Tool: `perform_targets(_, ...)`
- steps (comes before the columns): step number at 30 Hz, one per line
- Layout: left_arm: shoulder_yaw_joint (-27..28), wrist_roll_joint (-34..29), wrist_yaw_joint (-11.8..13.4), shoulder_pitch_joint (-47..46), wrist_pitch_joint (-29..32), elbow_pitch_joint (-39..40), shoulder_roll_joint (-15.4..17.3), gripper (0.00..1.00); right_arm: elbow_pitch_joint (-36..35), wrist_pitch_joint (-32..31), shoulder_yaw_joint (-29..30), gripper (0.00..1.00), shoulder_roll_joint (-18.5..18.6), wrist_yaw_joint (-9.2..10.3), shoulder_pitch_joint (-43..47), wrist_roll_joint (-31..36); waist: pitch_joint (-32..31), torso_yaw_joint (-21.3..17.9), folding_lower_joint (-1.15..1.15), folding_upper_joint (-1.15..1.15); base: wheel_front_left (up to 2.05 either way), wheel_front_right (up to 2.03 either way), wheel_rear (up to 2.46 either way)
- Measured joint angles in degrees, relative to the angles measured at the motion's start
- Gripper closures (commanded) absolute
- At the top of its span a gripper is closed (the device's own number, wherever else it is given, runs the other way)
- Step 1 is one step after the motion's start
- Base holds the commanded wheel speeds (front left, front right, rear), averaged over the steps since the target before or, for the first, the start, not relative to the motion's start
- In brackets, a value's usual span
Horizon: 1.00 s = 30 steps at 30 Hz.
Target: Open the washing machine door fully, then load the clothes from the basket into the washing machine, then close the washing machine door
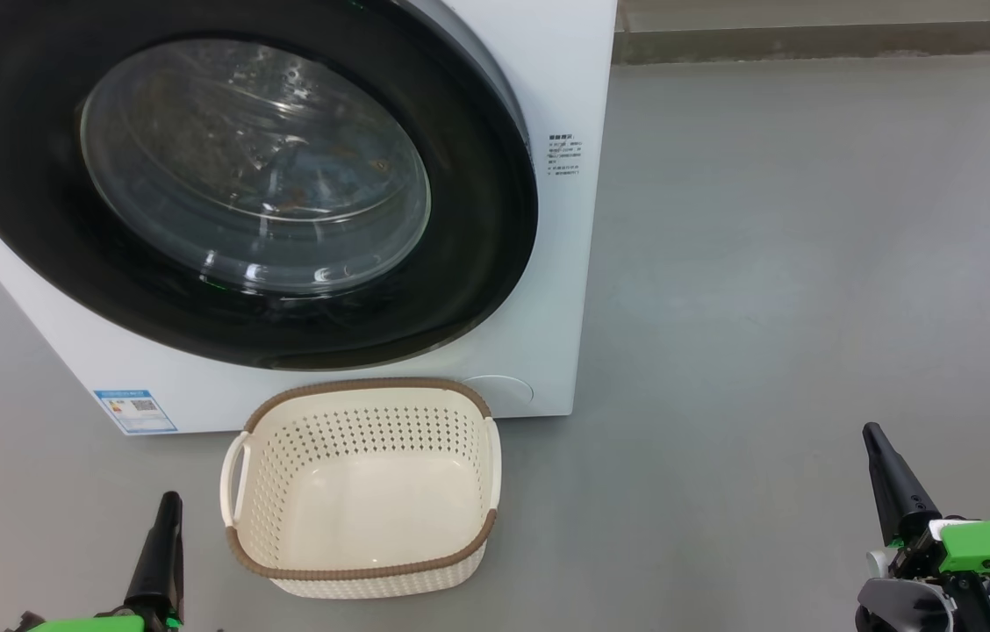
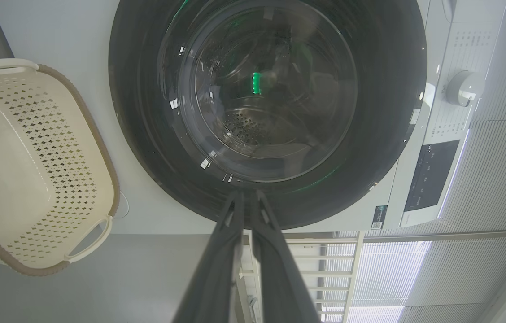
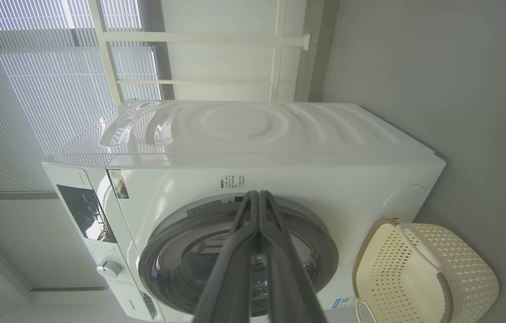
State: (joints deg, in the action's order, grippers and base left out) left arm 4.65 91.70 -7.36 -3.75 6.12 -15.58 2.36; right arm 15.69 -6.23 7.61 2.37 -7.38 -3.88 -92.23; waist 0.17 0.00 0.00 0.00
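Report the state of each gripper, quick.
Left gripper: shut, holding nothing.
Right gripper: shut, holding nothing.

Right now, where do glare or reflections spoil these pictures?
Head view: white glints dot the washing machine door. Left wrist view: a green light reflects in its glass. Right wrist view: the window blinds wash out; light ripples on the washing machine top.

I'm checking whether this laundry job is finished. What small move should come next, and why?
Likely just stop here: the basket is empty, the washing machine door looks shut, orange-specked cloth seems to lie behind its glass, and left gripper and right gripper are shut, empty.
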Motion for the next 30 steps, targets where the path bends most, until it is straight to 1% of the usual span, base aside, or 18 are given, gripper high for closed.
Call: perform_targets(30, 0.0, 0.0, 0.0, 0.0, 0.0, 0.0, 0.0, 1.0, 0.0, 0.0, 0.0, 1.0, 0.0, 0.0, 0.0, 0.0, 0.0, 0.0, 0.0, 0.0, 0.0, 0.0, 0.0)
